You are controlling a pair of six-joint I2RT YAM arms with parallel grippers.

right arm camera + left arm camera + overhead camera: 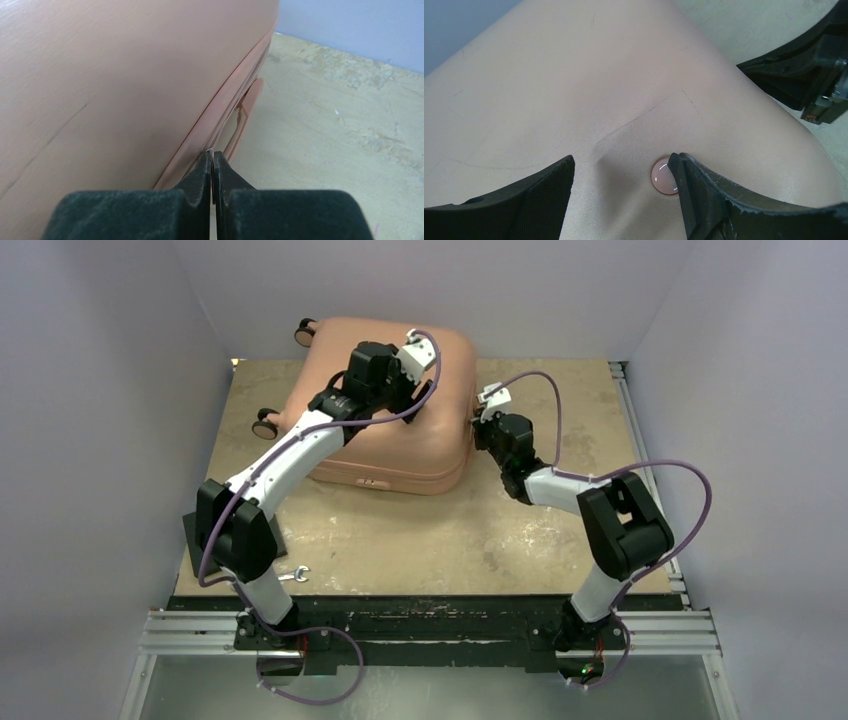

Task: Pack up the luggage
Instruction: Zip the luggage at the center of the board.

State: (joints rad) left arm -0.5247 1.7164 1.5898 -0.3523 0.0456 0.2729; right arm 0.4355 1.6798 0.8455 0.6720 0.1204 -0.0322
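Pale lavender-grey walls (100, 390) closed the space in on the left, back and right, under soft, even light. The table (480, 540) was a tan board, scuffed and blotched with whitish wear (heaviest toward the right side). Aluminium rails (450, 632) ran along its near edge, and another rail (627, 400) ran along its right edge. A small silver wrench (295, 575) lay near the front left corner.
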